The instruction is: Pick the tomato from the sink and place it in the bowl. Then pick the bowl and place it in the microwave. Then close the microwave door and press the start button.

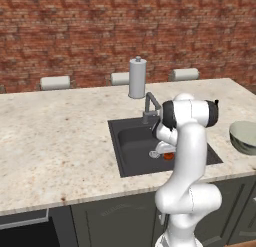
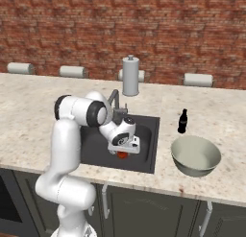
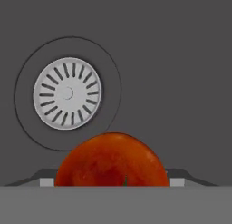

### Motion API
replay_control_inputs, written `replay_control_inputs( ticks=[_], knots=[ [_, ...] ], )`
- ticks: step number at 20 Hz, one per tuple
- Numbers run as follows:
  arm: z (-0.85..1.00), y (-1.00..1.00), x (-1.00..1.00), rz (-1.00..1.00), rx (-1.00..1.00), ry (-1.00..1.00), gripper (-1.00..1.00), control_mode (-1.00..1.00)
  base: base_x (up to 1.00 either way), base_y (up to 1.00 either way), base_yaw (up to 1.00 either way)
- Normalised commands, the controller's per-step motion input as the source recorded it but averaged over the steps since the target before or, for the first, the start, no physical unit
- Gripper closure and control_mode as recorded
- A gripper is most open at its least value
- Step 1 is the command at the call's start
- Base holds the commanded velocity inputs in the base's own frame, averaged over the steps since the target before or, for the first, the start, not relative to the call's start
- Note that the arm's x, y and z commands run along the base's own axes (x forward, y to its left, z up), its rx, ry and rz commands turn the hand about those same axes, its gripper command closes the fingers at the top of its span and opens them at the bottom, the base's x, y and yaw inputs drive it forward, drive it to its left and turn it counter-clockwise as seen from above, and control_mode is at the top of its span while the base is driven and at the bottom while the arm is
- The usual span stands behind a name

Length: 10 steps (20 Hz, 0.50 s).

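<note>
Gripper (image 3: 111, 182) down in sink (image 1: 131, 151), jaws apart, tomato (image 3: 111, 162) btwn fingertips, grip unclear

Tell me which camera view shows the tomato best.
The hand view: the tomato sits large and close at the bottom, its upper half plain beside the drain. In the left base view only a small orange patch peeks out by the arm; the right base view shows a red sliver under the end effector.
</note>
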Motion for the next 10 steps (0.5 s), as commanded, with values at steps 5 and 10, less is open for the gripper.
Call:
replay_control_inputs(
  ticks=[5, 10],
  knots=[
    [0.86, 0.0, -0.28, 0.0, 0.0, 0.0, 1.0, -1.0, 0.0, 0.0, 0.0],
    [1.0, -0.17, -0.51, 0.0, 0.0, 0.0, 1.0, -1.0, 0.0, 0.0, 0.0]
  ],
)
